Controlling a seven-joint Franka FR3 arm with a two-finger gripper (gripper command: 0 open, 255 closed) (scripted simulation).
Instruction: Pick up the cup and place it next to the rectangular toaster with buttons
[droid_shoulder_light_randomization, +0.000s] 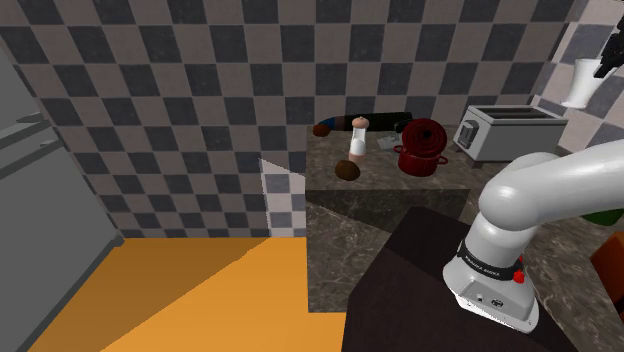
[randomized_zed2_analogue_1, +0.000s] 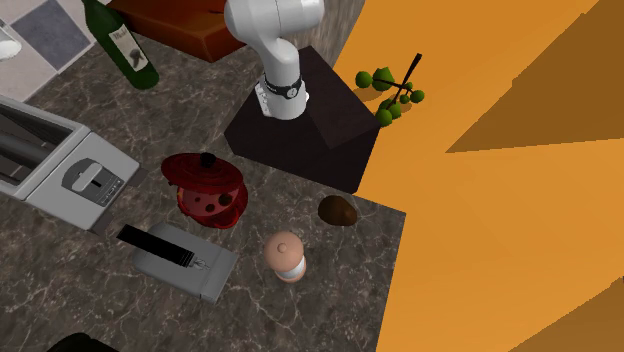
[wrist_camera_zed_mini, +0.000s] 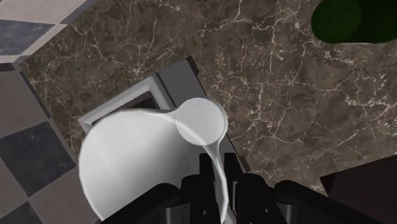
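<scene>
White and plain, the cup (droid_shoulder_light_randomization: 578, 84) hangs in the air at the shoulder view's upper right, above and to the right of the grey toaster (droid_shoulder_light_randomization: 509, 131), with the black gripper (droid_shoulder_light_randomization: 610, 55) at its upper edge. The toaster stands on the dark marbled counter (droid_shoulder_light_randomization: 380, 215), a red pot (droid_shoulder_light_randomization: 421, 148) just to its left and a grinder (droid_shoulder_light_randomization: 357, 139) further left. The white arm (droid_shoulder_light_randomization: 545, 195) rises from the dark stand (droid_shoulder_light_randomization: 420, 290). In the second exterior view the toaster sits at the left edge, its button panel (randomized_zed2_analogue_1: 95, 180) facing the red pot, which lies near it. A green bottle (randomized_zed2_analogue_1: 122, 44) lies beyond them, a flat grey device (randomized_zed2_analogue_1: 190, 262) is near the grinder, and a brown rounded thing (randomized_zed2_analogue_1: 338, 210) rests near the counter's edge. In the wrist view the gripper (wrist_camera_zed_mini: 221, 168) is clenched on the cup's thin wall, one finger on each side of it. The cup is seen from above its rim, and part of the toaster shows on the counter beneath it.
</scene>
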